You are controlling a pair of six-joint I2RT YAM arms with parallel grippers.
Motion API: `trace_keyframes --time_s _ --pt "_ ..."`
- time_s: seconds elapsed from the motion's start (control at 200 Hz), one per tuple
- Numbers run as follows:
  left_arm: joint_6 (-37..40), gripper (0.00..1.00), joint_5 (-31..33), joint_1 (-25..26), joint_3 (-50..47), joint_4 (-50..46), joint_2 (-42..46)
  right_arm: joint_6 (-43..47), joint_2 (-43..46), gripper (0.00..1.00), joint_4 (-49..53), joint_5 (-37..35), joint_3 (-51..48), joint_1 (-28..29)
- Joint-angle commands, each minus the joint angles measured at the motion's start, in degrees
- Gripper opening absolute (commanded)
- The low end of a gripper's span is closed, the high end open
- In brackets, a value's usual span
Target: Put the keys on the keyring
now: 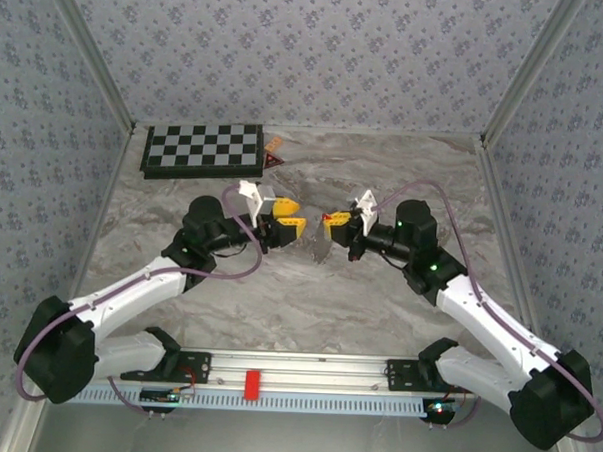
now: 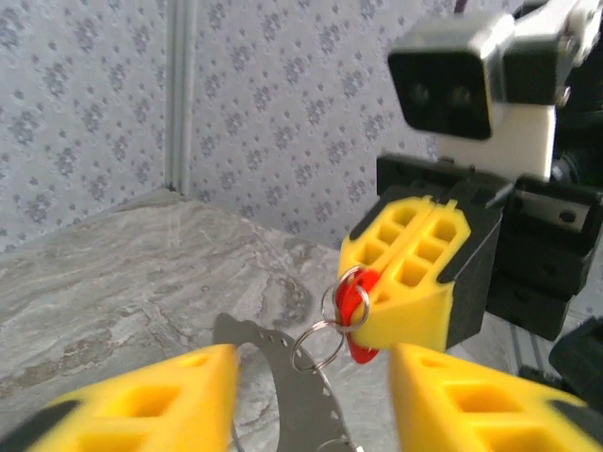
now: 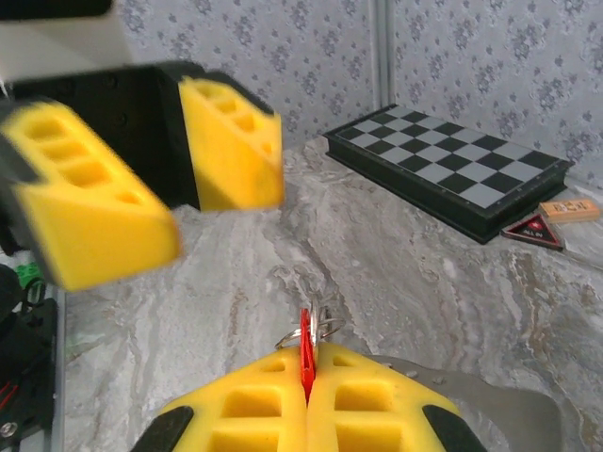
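Detail of the right claw, yellow fingers closed flat together on the red key — red head edge-on in the seam and showing at the fingertips, blade hidden within the grip. Two small wire rings linked at the head of the red key, hanging just below the tips of the right claw.

Directly opposite, the left claw, tip facing tip, near the right claw but apart from it; jaws parted, nothing gripped. Beyond the tips of the left claw, the keyring: a pale grey curved band edged with small beads, below and just beside the wire rings. Link between band and rings not discernible, nor any contact with either left finger.

Both claws raised above the marbled counter, near its middle.

Beyond the left claw, toward the far wall: chessboard lying flat, with a black-and-red triangular piece just beside its corner on the side nearer the right claw, and a small tan tile next to that piece.

Behind both claws, on the rail at the near edge between the arm bases — red rectangular block, well apart from the red key.
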State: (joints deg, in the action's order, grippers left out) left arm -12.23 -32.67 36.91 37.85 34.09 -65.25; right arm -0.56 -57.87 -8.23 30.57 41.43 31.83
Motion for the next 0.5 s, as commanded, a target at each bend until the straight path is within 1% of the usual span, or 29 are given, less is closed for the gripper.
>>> trace_keyframes --time_s 0.0,0.075,0.11,0.2,0.335,0.495 --pt "-1.07 0.62 2.81 -0.65 -1.47 0.76 2.46 0.99 -1.93 0.00 0.14 -2.17 2.83 -0.39" --pt "-1.62 0.82 5.38 -0.94 -2.46 0.59 3.98 1.00 -3.88 0.00 -0.52 -3.33 3.42 -0.47" --pt "-1.74 0.88 6.16 -1.07 -2.93 0.53 4.72 1.00 -4.81 0.00 -0.93 -3.61 3.68 -0.48" --pt "-1.83 0.99 7.66 -1.37 -3.89 -0.08 6.61 1.00 -7.96 0.00 -2.62 -4.82 4.83 -0.50" --pt "-0.88 1.00 10.25 -1.65 -4.71 -2.88 9.18 0.23 -14.24 0.00 -6.56 -4.94 7.44 -0.93" --pt "-0.87 1.00 11.81 -2.08 -6.76 -3.19 11.81 0.47 -22.49 0.00 -9.10 -5.06 13.15 -1.48"
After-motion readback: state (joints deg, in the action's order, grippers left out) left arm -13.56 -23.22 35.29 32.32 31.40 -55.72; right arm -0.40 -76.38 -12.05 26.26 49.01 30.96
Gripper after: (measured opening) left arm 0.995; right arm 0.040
